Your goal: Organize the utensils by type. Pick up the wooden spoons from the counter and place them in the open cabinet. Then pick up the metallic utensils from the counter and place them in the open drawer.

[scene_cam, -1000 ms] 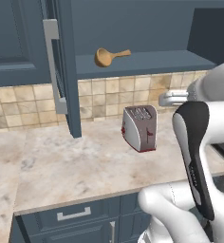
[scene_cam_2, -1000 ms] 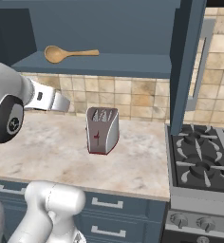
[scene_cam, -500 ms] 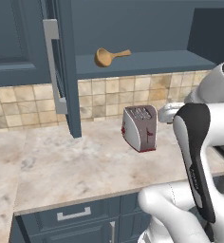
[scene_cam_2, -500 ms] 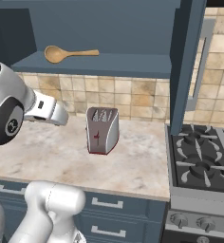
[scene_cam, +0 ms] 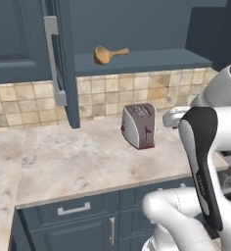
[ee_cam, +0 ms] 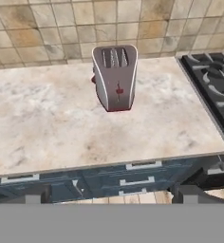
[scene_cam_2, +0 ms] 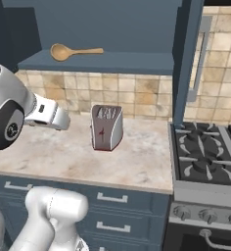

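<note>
A light-brown wooden spoon with an oval bowl and long straight handle (scene_cam: 108, 54) lay on the bottom shelf of the open slate-blue wall cabinet (scene_cam: 137, 62), above and slightly left of the grey two-slot toaster with a red lever (scene_cam: 139, 125), as seen from the left base view. The toaster stood upright on the beige marbled stone desk (scene_cam: 63, 162), close to the tan tile backsplash (scene_cam: 103, 95) behind it. The cabinet's open door (scene_cam: 63, 63) hung to the toaster's left in that view. From the right base view, a gas stove with black grates (scene_cam_2: 205, 157) sat just beside the desk, to the toaster's right. Slate-blue drawers with short silver bar handles (ee_cam: 133, 180) ran below the desk's front edge, beneath the toaster. The claw (ee_cam: 109, 197) stood wide open, holding nothing, its two dark fingertips (ee_cam: 38, 194) apart at the bottom of the hand view, facing the toaster.
</note>
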Tool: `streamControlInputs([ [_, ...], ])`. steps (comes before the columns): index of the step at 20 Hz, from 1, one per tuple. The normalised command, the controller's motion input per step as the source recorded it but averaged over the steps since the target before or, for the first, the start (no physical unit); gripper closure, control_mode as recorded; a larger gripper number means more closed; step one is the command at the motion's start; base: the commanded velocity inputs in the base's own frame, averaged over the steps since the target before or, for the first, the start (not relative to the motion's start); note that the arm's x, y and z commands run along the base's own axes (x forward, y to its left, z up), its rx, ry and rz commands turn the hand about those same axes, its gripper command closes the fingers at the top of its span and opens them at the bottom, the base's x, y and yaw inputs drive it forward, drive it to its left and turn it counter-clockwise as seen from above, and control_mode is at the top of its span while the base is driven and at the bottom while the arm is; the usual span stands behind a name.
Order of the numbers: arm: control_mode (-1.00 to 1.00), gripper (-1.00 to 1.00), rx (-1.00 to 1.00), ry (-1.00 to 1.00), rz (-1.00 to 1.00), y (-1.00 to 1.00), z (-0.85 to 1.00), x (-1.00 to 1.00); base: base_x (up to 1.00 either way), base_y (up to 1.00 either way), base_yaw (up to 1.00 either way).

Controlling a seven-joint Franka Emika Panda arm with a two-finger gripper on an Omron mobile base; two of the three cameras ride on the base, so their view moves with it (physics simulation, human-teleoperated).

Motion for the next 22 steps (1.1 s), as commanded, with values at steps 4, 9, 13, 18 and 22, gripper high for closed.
streamControlInputs([
  [4, 1.0, -1.0, 0.0, 0.0, 0.0, 0.0, 0.0, 0.0, -0.78, -0.25, -0.13],
  [9, 1.0, -1.0, 0.0, 0.0, 0.0, 0.0, 0.0, 0.0, -0.29, -0.06, -0.89],
  [13, 1.0, -1.0, 0.0, 0.0, 0.0, 0.0, 0.0, 0.0, -0.1, 0.0, -1.0],
  [18, 1.0, -1.0, 0.0, 0.0, 0.0, 0.0, 0.0, 0.0, -0.02, 0.02, -1.0],
  [22, 1.0, -1.0, 0.0, 0.0, 0.0, 0.0, 0.0, 0.0, 0.0, 0.01, -1.0],
])
